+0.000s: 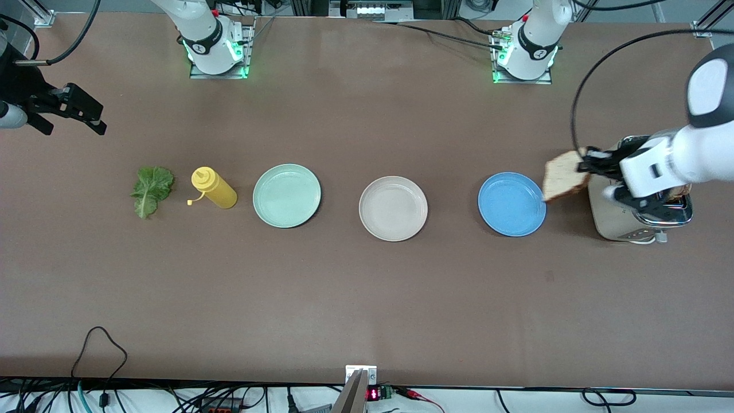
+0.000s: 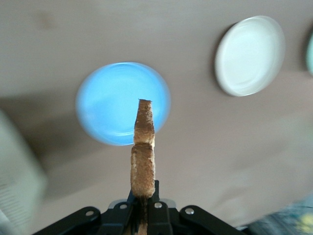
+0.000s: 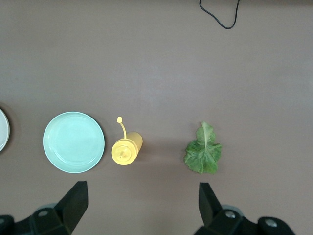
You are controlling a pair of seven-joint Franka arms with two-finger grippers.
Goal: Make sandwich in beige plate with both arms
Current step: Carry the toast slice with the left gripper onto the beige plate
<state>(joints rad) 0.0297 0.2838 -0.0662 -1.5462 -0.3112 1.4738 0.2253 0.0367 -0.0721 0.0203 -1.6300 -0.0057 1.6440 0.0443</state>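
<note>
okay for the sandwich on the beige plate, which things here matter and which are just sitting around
Belong to the job:
beige plate, bare
bread slice, held by the left gripper between blue plate and toaster
lettuce leaf
right gripper, open, waiting

Lying about:
mint-green plate
blue plate
yellow squeeze bottle
toaster

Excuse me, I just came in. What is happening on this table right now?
The left gripper holds a bread slice in the air, between the toaster and the blue plate. The beige plate has nothing on it yet. The lettuce leaf lies on the table beside the yellow bottle and the mint-green plate. The right gripper waits, fingers open, at its end of the table.
</note>
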